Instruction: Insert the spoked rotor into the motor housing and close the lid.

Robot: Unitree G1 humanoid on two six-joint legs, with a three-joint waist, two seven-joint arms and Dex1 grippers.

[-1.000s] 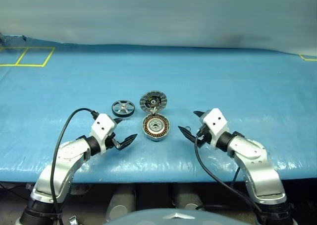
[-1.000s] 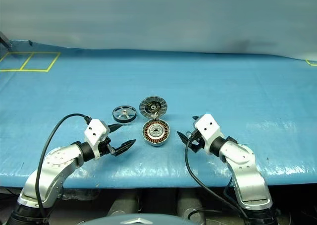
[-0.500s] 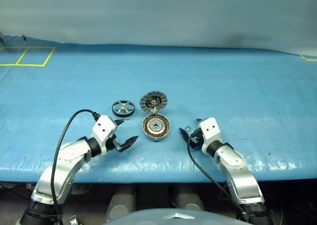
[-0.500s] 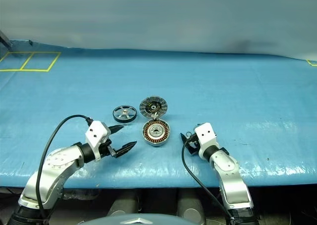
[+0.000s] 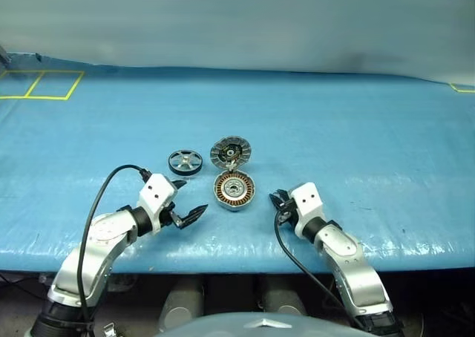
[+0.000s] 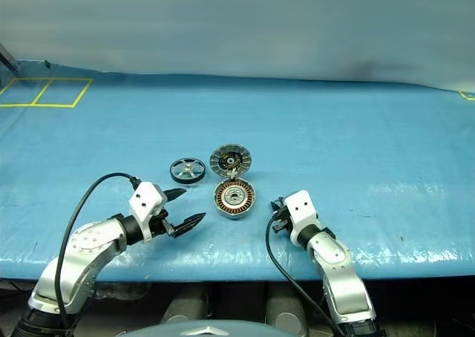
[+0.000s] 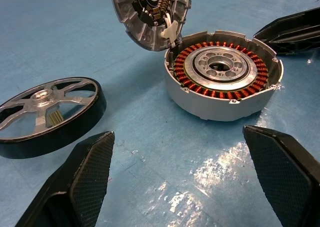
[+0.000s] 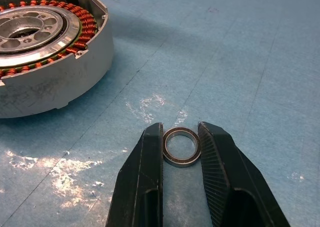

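Right claw (image 8: 181,147) has dropped and clamped onto the small ring (image 8: 181,146) at the housing's (image 5: 234,190) four o'clock; left claw (image 5: 187,201) stays wide, rotor (image 5: 184,162) untouched.

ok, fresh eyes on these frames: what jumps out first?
The open motor housing at the centre of the blue table, copper windings showing, its lid tilted up behind it. The spoked rotor lies apart, to its left. The right gripper has its jaws closed around a small metal ring lying on the table right of the housing; the left gripper hangs open in front of the rotor.
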